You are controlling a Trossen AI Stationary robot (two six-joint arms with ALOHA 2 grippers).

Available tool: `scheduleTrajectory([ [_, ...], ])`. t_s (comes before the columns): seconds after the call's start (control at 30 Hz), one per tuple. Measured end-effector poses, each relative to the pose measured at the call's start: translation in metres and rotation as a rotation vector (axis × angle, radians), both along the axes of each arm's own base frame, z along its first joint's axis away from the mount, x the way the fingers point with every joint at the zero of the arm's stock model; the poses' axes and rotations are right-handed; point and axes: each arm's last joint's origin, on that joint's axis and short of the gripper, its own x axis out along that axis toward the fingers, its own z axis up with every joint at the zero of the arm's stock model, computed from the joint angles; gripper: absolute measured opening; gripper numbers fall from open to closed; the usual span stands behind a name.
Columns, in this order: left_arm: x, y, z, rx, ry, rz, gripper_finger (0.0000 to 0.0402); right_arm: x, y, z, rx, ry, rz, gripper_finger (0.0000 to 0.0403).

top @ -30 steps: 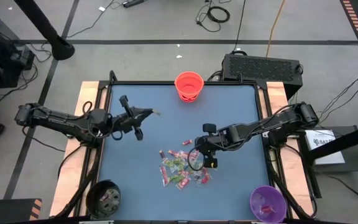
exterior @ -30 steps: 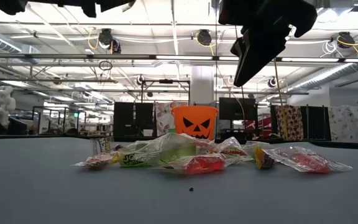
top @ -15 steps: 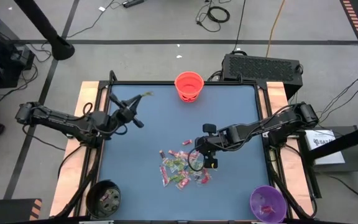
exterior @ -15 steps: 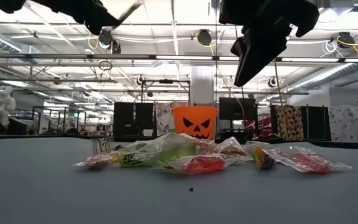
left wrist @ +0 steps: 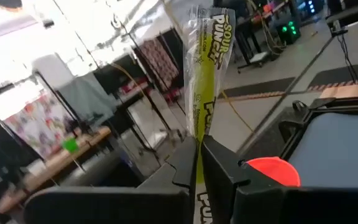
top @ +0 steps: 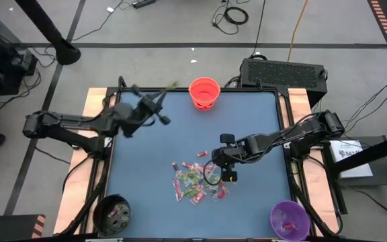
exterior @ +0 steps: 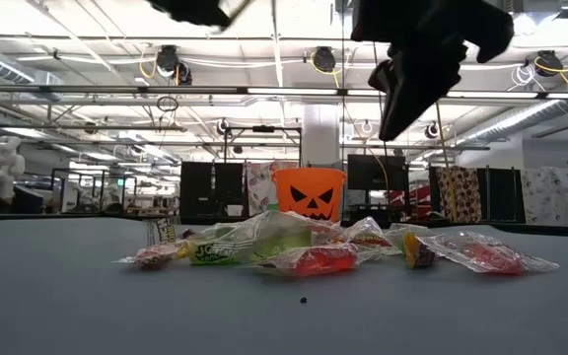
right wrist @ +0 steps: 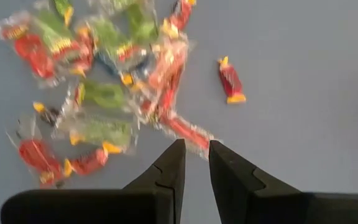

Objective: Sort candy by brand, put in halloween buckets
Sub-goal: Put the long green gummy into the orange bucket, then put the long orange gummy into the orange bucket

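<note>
One at a time: held a long green sweet (left wrist: 204,68) pinched in the left gripper's (left wrist: 199,146) closed fingers, near the orange bucket (top: 204,93) at the table's (top: 261,121) far edge. Needed to release only once squarely above the rim. Kept the right gripper (right wrist: 194,149) empty, fingers narrowly apart, above the candy pile (top: 195,180).

Colours and patterns on the table

The table (top: 146,175) is covered in a plain grey-blue, with light wood at its sides. The candy (top: 197,180) is wrapped in clear film with red, green and yellow. A yellow-green stick (left wrist: 204,99) with dark letters on it is held in the dark left gripper (left wrist: 199,163). An orange bucket (exterior: 309,194) is marked with a black pumpkin face. The other buckets are black (top: 111,213) and purple (top: 288,219). The right gripper (right wrist: 194,163) is dark too.
</note>
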Motion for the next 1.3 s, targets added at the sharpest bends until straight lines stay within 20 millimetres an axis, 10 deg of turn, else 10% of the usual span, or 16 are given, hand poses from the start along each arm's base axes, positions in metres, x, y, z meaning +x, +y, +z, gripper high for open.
scheduleTrajectory([
  [0.43, 0.074, 0.126, -0.053, -0.388, -0.004, -0.149, 0.0026, -0.031, -0.006, 0.022, 0.027, 0.073, -0.105, 0.0063],
  [0.77, 0.114, 0.183, -0.119, -0.6, 0.097, -0.068, 0.0086, -0.04, -0.004, 0.04, 0.069, -0.024, -0.132, 0.0063],
  [1.07, 0.115, 0.162, -0.094, -0.636, 0.092, -0.174, 0.023, -0.044, 0.009, 0.04, 0.037, -0.034, -0.094, 0.0063],
  [1.3, 0.084, 0.072, -0.034, -0.684, 0.236, -0.373, 0.0213, -0.039, 0.011, 0.04, -0.019, -0.082, -0.083, 0.0063],
])
